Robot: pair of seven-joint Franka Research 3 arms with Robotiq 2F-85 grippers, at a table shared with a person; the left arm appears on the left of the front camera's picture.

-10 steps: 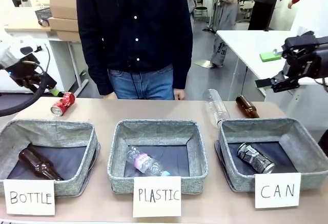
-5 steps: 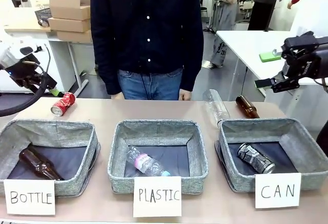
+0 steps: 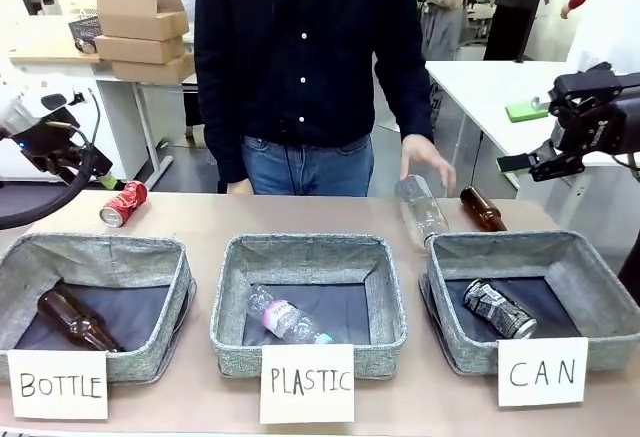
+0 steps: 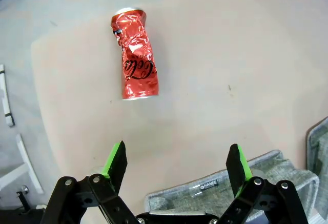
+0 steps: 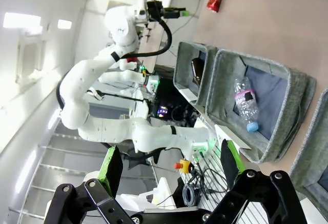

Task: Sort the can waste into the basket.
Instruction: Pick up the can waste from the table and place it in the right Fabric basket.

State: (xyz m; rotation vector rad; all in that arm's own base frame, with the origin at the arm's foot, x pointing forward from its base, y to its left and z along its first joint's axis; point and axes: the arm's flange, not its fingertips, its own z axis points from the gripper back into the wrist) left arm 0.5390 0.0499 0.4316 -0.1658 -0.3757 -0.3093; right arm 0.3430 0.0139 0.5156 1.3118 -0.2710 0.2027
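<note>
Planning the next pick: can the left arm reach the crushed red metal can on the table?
Likely yes: the left gripper is open and faces the crushed red metal can, which lies alone on the bare tan table, nothing between them.

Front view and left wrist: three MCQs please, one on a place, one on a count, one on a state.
1. Where does the red can lie?
A. in a basket
B. on the table behind the BOTTLE basket
C. in a gripper

2. How many cans are in the CAN basket?
A. none
B. one
C. two

3. The left gripper is
A. open and empty
B. shut on the red can
C. shut on a bottle

Key:
1 B: it lies on bare tabletop beyond that basket's far rim.
2 B: a single black and silver can lies on the lining.
3 A: the jaws stand wide apart, with the red can lying untouched beyond them.
</note>
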